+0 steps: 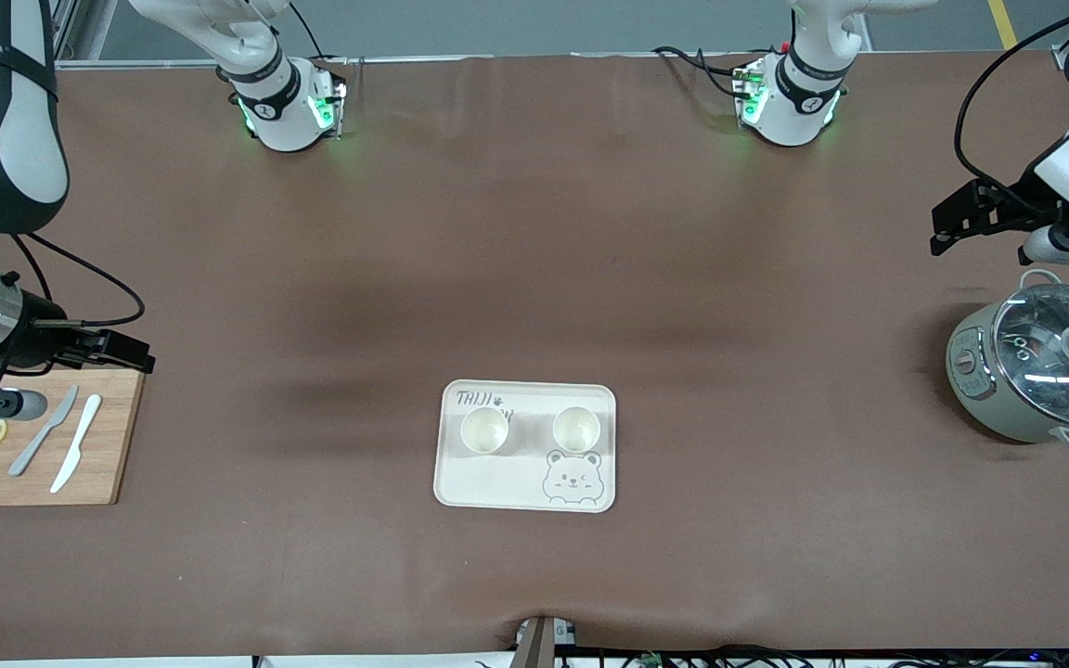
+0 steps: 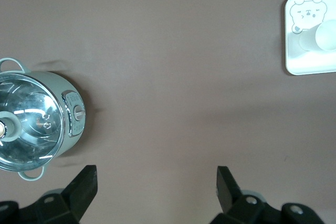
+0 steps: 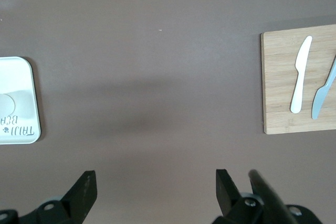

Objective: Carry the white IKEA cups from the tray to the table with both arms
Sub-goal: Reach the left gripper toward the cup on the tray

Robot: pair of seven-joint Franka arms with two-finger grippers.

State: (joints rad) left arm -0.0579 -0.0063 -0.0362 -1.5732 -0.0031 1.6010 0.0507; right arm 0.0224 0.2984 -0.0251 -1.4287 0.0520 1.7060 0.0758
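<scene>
Front view: two cups (image 1: pixel 484 430) (image 1: pixel 576 429) stand upright and empty, side by side on the bear tray (image 1: pixel 525 496); a lidded pot (image 1: pixel 1036 371) sits at the left arm's end.

Left wrist view: left gripper (image 2: pixel 156 187) spread wide, empty, over the surface (image 2: pixel 173 66).

Right wrist view: right gripper (image 3: pixel 156 188) wide, empty, near the board (image 3: pixel 278 87).

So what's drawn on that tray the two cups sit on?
A grey outline bear in one corner of the cream-white tray, plus grey lettering; clearest in the front view.
</scene>
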